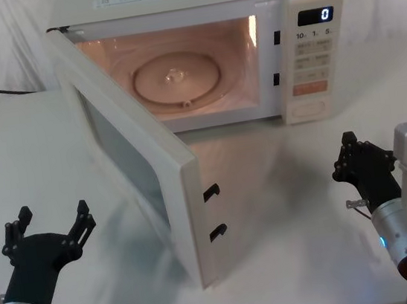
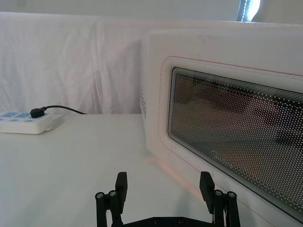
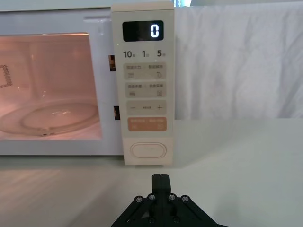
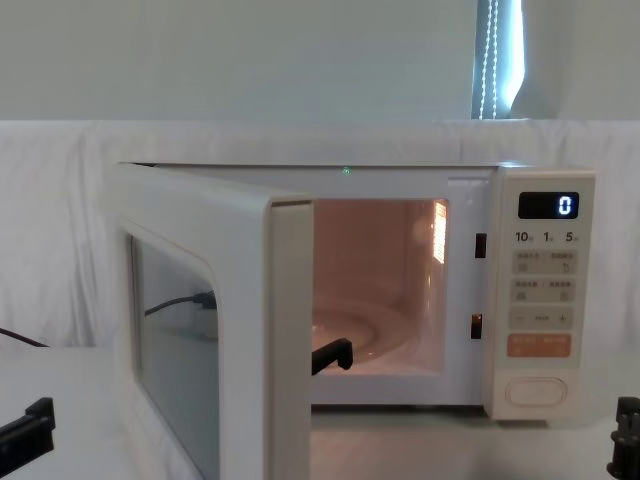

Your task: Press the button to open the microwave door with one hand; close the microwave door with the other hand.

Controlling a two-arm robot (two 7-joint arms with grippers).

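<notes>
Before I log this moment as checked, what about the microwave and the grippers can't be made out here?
- Small beige keys: print too small, right wrist view.
- Logo on the wide cream microwave door: too faint, left wrist view.
- Right black claw gripper, shut: cut by the chest view's edge.
- Left black claw gripper, open: its wrist leaves the head view's bottom edge.

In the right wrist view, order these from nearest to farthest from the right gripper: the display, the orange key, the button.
Measured from the right gripper:
1. The button, lowest on the panel, just ahead of the shut fingers.
2. The orange key, directly above the button.
3. The display, at the panel's top, reading 0.
</notes>
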